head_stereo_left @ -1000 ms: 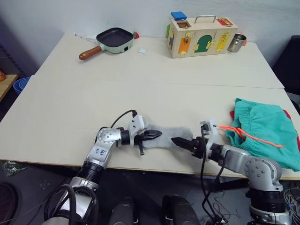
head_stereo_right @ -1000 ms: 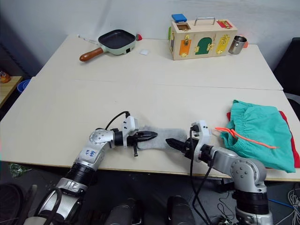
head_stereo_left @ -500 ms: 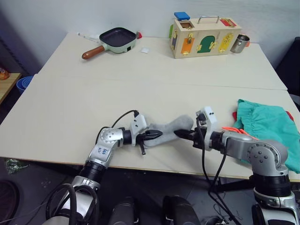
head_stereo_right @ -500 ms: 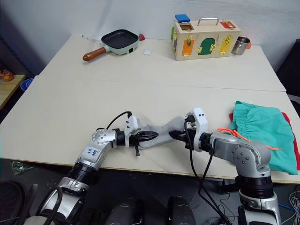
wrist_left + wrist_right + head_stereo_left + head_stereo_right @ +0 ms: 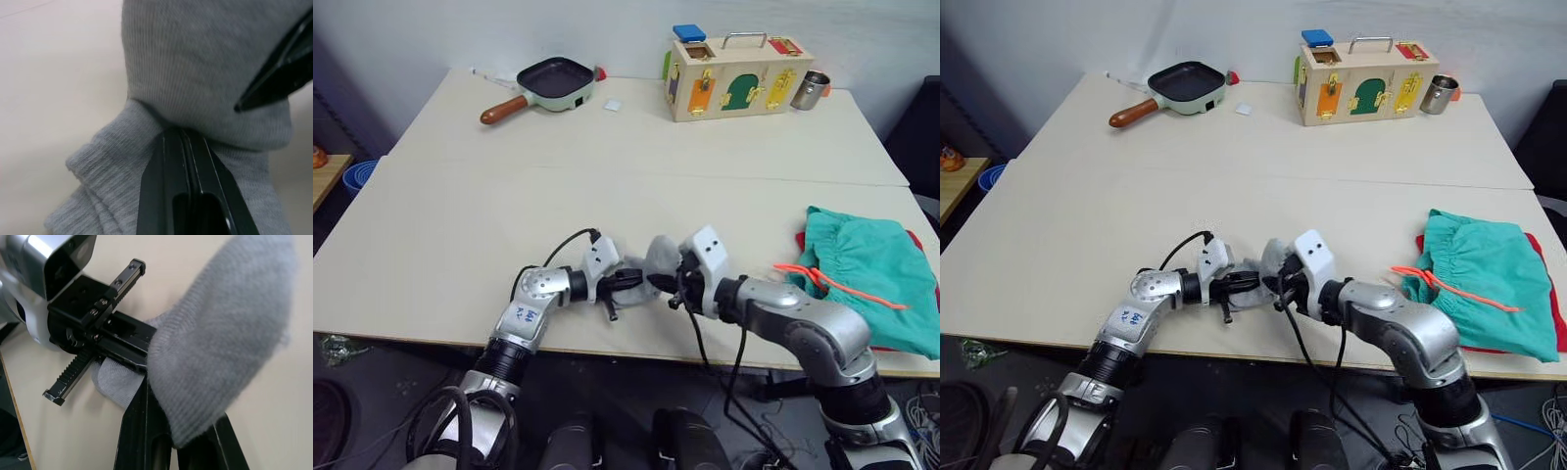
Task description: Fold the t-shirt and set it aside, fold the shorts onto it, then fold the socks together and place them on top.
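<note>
- Grey knit is pinched in both grippers: the left gripper (image 5: pixel 628 283) is clamping one end of the socks (image 5: pixel 1268 266) flat against the table (image 5: pixel 607 186), fingers closed on the fabric.
- Right gripper (image 5: pixel 663 284) is closed on the opposite end of the socks and is holding it humped up just beside the left gripper's fingertips, so the fabric is doubling over on itself.
- Folding of the socks is judged to be mid-way; the raised end is not yet lying flat on the pinned end.
- Teal shorts (image 5: pixel 871 269) are lying well apart on the robot's right, near the table edge, on top of the red t-shirt (image 5: pixel 1554 294), which is showing as a strip at the far side.
- Risk: the two sets of fingertips are sitting almost touching; any further closing of the gap could knock them together.
- Risk: letting go of the raised end too early could let the knit spring open, undoing the fold.
- Risk: the socks are lying close to the near table edge; a drag could pull them off.
</note>
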